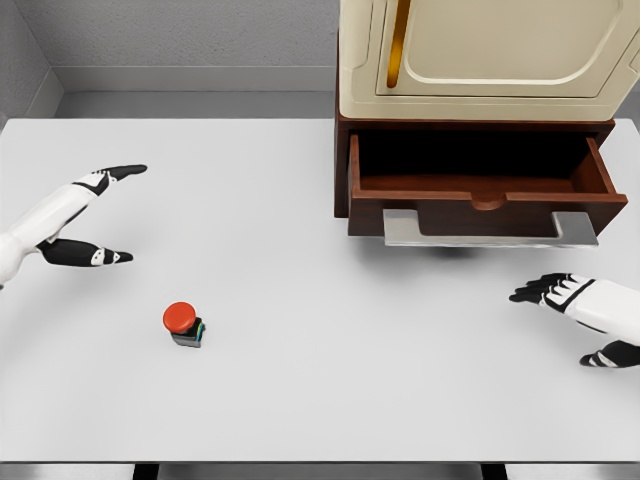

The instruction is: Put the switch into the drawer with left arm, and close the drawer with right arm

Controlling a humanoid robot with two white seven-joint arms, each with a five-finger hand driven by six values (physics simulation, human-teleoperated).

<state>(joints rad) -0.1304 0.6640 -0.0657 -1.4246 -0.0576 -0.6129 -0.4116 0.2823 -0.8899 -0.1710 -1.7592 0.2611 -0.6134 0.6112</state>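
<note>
You have a white table (300, 400) in front of you, and the switch (184, 324), a red mushroom-head push button on a small dark base with a green edge, stands upright on it at the lower left, well apart from everything else. Your left hand (85, 215) comes in from the left edge above and to the left of the switch, near it but not touching; its fingers are spread wide, the upper ones reaching toward the table's far side and the thumb pointing right, and they hold nothing. At the far right stands a cabinet (480, 60) with a cream upper door and a dark reddish-brown wooden body. Its drawer (480, 185) is pulled out toward you, and you can see down into the dark interior. A flat grey metal handle (490, 232) runs along the drawer's front edge. Your right hand (580, 315) enters from the right edge, below the drawer's right front corner and apart from the handle. Its fingers are loosely extended toward the left, the thumb is set apart lower down, and it grips nothing.
</note>
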